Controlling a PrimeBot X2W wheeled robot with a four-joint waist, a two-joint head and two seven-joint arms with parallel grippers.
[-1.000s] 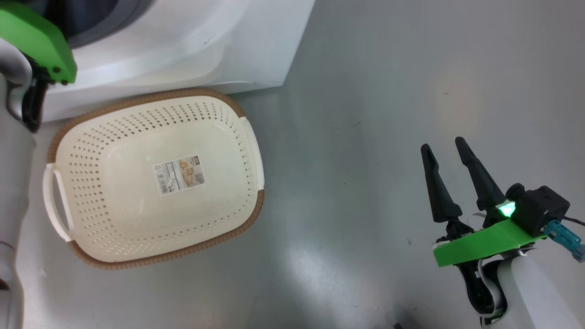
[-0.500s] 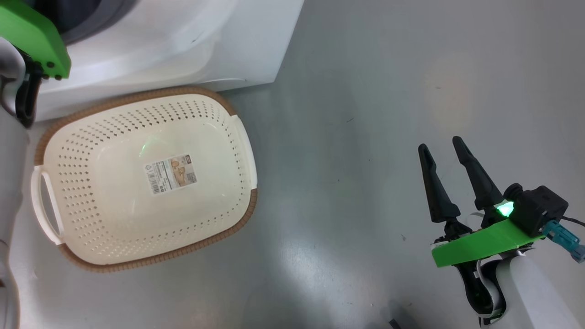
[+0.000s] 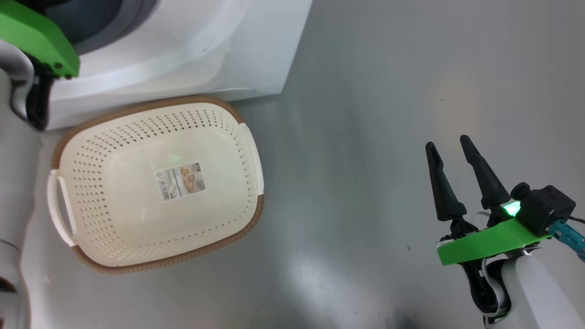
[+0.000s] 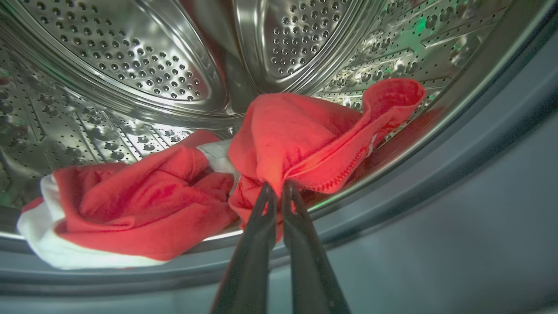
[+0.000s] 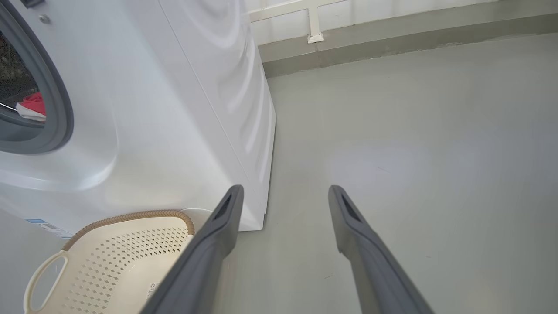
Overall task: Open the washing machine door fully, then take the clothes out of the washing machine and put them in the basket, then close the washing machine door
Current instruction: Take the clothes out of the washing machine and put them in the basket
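Two fingers of my left gripper (image 4: 274, 189) are pressed tight together on a fold of the clothes (image 4: 301, 135). The tips pinch the red cloth right at its near edge. The clothes are a soft red heap with white parts. They lie at the bottom of the shiny steel drum (image 4: 130, 65), close to the front lip. One part flops left and one part bunches up over my fingertips.

In the right wrist view I see the washing machine (image 5: 174, 109) from the side. It is big and white. A bit of red and white cloth peeks out through its round hole.

The basket (image 3: 155, 103) sits on the grey floor (image 3: 365, 137), just in front of the washing machine. It is cream with little holes and a brown rim. I can see the sticker (image 3: 179, 181) on its bottom.

My right gripper (image 3: 447, 142) hangs over the floor, well apart from the basket. Its two fingers stand wide apart and hold nothing.
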